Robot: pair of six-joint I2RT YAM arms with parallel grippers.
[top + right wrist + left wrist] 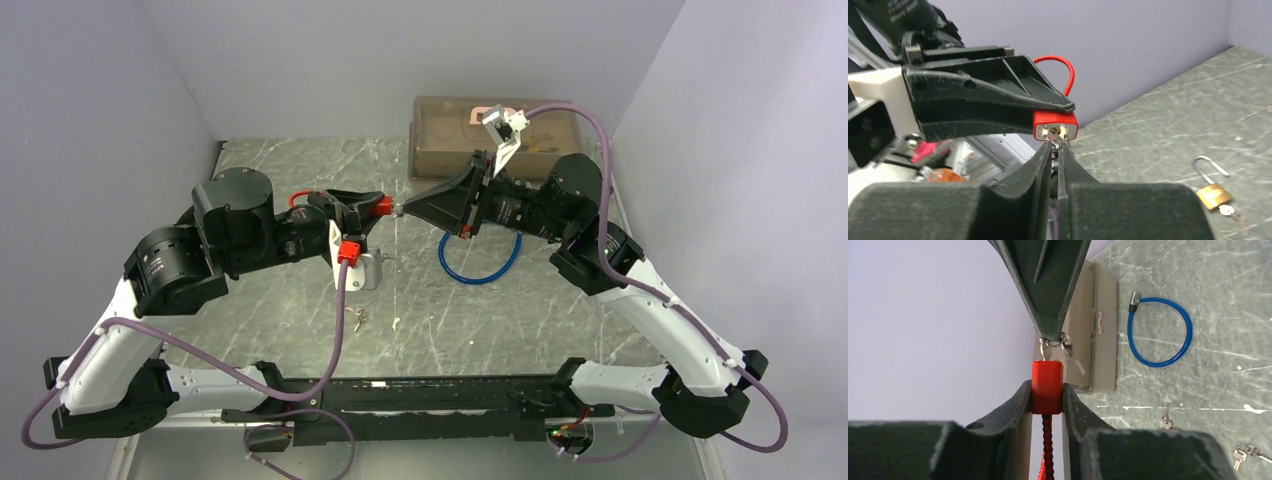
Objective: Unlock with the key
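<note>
Below lock: marbled tabletop, lilac walls.

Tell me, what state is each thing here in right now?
Red lock: gripped by the left tool, key at its keyhole.
Key: pinched in the right tool.
Brass padlock: lying on the table, shackle looks open.
Blue cable: lying in a loop, untouched.
Box: lid shut.
Spare keys: lying loose on the table.
</note>
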